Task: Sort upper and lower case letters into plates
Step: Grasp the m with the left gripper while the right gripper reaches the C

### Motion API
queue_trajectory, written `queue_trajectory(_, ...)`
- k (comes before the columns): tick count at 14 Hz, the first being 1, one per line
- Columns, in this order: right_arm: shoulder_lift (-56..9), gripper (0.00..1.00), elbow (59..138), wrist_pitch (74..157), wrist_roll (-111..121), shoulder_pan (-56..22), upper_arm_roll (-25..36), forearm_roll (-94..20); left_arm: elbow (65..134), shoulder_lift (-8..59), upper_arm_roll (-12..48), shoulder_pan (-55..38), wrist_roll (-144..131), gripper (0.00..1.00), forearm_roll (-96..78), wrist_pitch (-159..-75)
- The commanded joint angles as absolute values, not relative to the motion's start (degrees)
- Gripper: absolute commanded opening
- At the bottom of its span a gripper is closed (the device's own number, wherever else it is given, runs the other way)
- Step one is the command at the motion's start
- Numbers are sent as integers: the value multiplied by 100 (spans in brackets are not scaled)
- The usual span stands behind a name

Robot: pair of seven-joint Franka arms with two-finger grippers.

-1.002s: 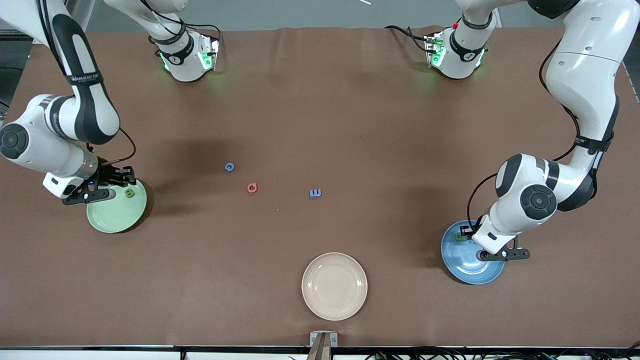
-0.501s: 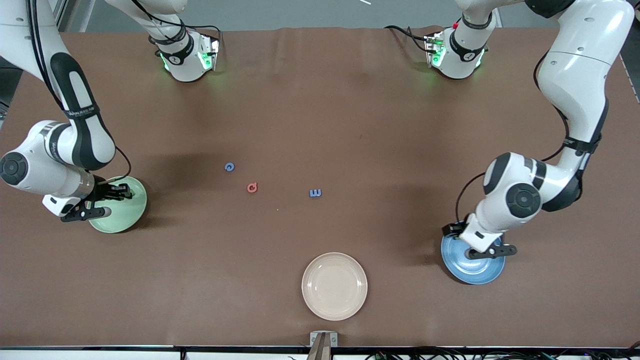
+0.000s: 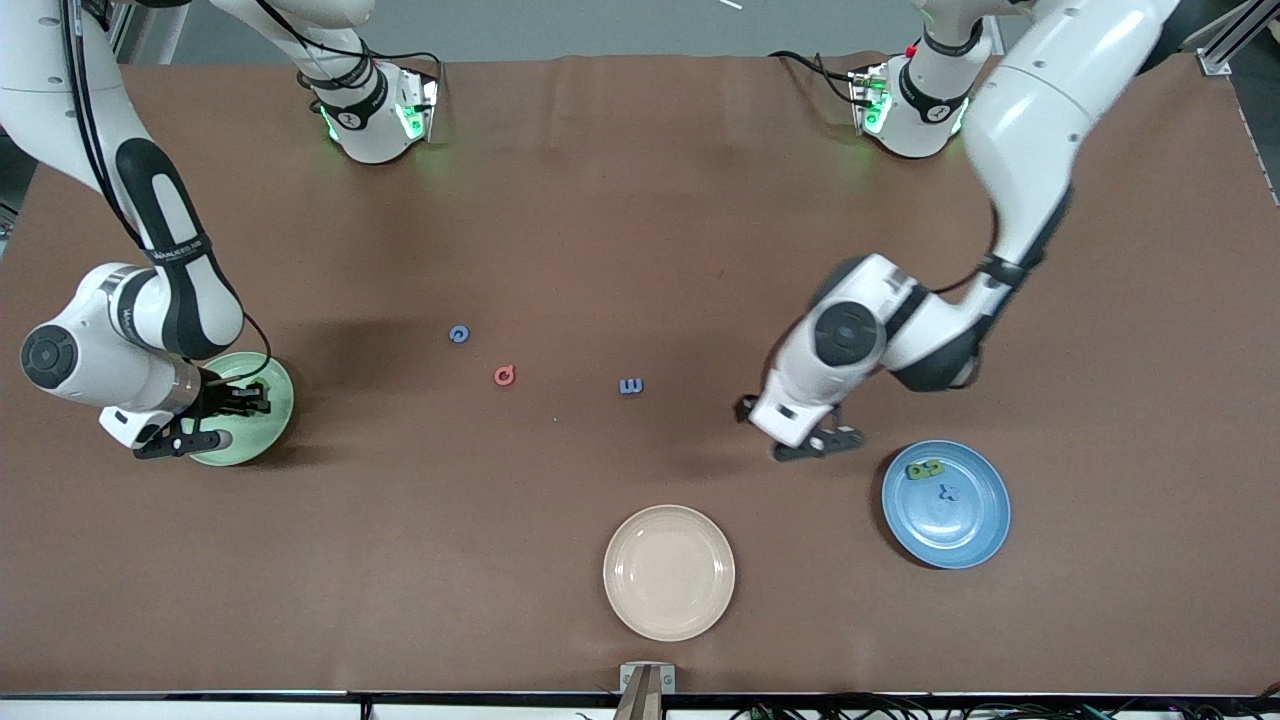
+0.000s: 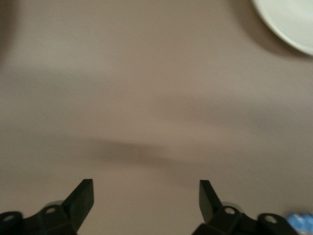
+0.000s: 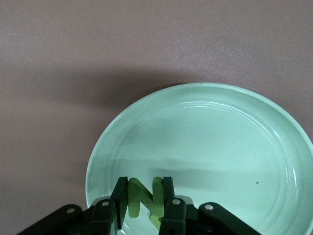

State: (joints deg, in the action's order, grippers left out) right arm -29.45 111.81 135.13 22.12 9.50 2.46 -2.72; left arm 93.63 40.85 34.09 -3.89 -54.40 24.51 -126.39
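The right gripper (image 3: 243, 400) hangs low over the pale mint green plate (image 3: 262, 432) at the right arm's end of the table. In the right wrist view this gripper (image 5: 145, 196) is shut on a green letter N (image 5: 145, 199) just above the plate (image 5: 220, 137). The left gripper (image 3: 790, 428) is open and holds nothing, over bare table between a blue letter E (image 3: 630, 385) and the blue plate (image 3: 975, 530). Its fingers (image 4: 84, 195) stand wide apart. In the blue plate lie green letters (image 3: 925, 468) and a blue letter (image 3: 948, 491). A blue letter (image 3: 458, 334) and a red letter (image 3: 505, 375) lie mid-table.
A cream-beige plate (image 3: 668, 572) sits near the table's front edge, nearer the front camera than the loose letters. Its rim (image 4: 288, 19) shows in the left wrist view. Both arm bases (image 3: 375, 110) (image 3: 905, 105) stand along the table's back edge.
The left gripper opened over the blue plate, leaving a blue letter there, and swung toward the table's middle. The right gripper sank lower over the mint plate with its letter.
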Motion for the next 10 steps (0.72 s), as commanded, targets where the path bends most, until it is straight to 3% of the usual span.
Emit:
queue_trajectory(1, -3067, 16, 11083, 13518, 2285, 1072, 141, -334, 9124, 4367, 3296, -1052, -5607, 88, 2531, -12735)
queue_trajectory(3, -3102, 18, 11083, 13553, 2285, 1072, 141, -334, 8817, 4665, 3077, -1579, -5616, 87, 2505, -12867)
queue_trajectory(4, -3120, 23, 11083, 13553, 2285, 1064, 141, -334, 8589, 4824, 2980, -1869, -5651, 86, 2505, -12885)
queue_trajectory(5, -3111, 53, 11083, 13509, 2259, 1046, 141, -334, 8361, 4973, 2771, -2185, -5738, 85, 2487, -12885)
queue_trajectory(6, -3068, 100, 11092, 13474, 2224, 1020, 141, -334, 8167, 5088, 2586, -2484, -5861, 83, 2479, -12885)
queue_trajectory(10, -2340, 100, 11092, 12308, 1743, 862, 97, -334, 7647, 5431, 2197, -3076, -6196, 78, 2435, -12894)
